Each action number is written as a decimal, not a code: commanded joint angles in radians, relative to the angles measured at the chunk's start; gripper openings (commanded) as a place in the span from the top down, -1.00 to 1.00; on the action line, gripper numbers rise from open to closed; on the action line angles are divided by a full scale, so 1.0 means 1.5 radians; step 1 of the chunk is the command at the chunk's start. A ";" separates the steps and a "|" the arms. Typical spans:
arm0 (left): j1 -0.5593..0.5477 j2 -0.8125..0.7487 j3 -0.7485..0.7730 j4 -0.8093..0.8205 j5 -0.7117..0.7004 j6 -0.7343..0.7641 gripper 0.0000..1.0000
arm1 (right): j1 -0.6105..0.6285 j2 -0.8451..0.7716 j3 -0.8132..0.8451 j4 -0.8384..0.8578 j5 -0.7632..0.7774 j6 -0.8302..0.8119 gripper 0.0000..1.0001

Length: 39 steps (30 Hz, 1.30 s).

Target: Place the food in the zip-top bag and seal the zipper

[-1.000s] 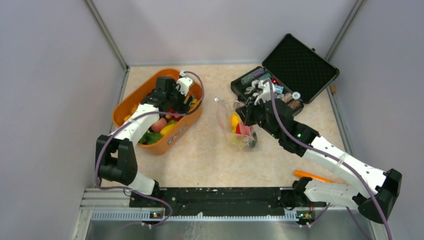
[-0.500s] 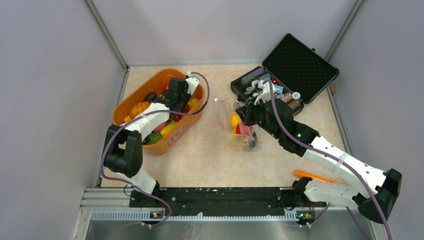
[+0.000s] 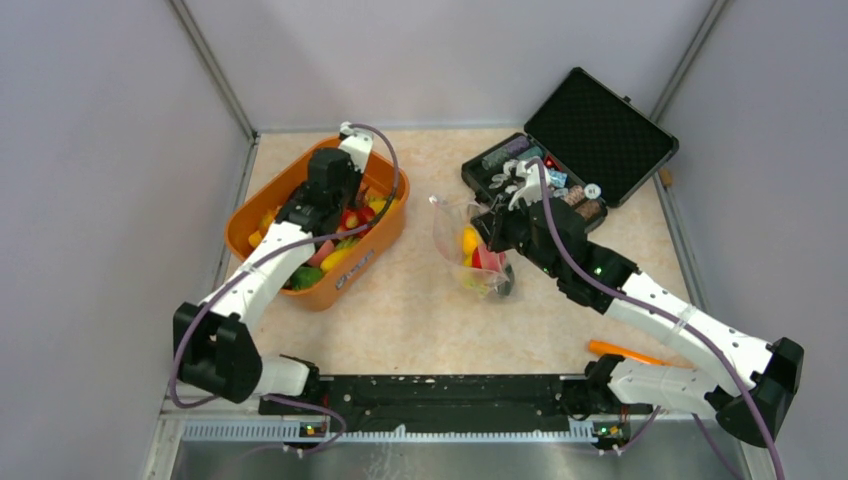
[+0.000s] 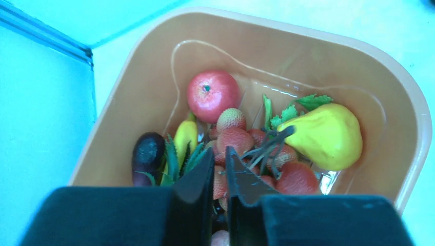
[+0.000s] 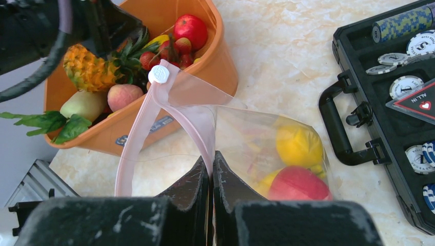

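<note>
The food fills the orange basket (image 4: 287, 56): a red apple (image 4: 213, 96), a yellow pear (image 4: 325, 134), a dark eggplant (image 4: 148, 154) and a stemmed red berry cluster (image 4: 236, 139). Over the basket, my left gripper (image 4: 219, 154) has its jaws almost together and empty, above that cluster. The clear zip-top bag (image 5: 267, 138) lies mid-table with a yellow and a red fruit inside. Its mouth stands open. My right gripper (image 5: 211, 156) is shut on the pink zipper (image 5: 149, 118), near the white slider (image 5: 158, 75).
An open black case (image 3: 590, 135) of chips and tokens lies at the back right, close behind the bag (image 3: 470, 250). An orange tool (image 3: 630, 352) rests by the right arm's base. Grey walls close in the table on three sides.
The left gripper's jaws went from wide apart to nearly together, and the left arm swung toward the basket's back left. The right arm and the bag have not moved.
</note>
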 commanded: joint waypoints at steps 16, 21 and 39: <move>0.018 0.053 -0.004 0.053 0.209 -0.049 -0.38 | 0.005 -0.010 0.006 0.023 0.006 0.002 0.94; 0.020 0.102 0.011 0.068 0.221 0.002 -0.28 | 0.006 -0.017 0.003 0.020 0.015 0.001 0.93; 0.021 0.126 0.009 0.066 0.104 0.000 1.00 | 0.005 -0.005 0.007 0.020 0.018 -0.004 0.92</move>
